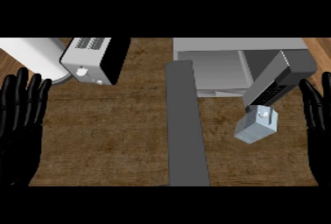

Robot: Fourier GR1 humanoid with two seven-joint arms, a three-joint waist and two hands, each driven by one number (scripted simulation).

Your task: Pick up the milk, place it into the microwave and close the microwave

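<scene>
Nearest the lens, left hand [20,127] and right hand [318,118] rest at the view's left and right edges. Their fingers are straight, upright and slightly spread, and neither holds anything. Milk [256,127]: a pale carton with a round cap on top, on the brown counter [110,140]. It lies right of a long grey slab [186,127], in front of the microwave [220,65], whose cavity is open to view. It sits just below the lower end of a dark-faced grey bar [275,81]; we cannot tell whether bar and carton touch.

We judge the carton light to middling in weight, with walls stiff enough to carry yet apt to dent, and smooth flat faces liable to slip. We would take it across two opposite sides at mid-body, below the cap, thumb against fingers.

Count: two hands, one milk, one microwave, one slab, one bar, and at upper left one white appliance [93,59] and one white cylinder [32,54].
</scene>
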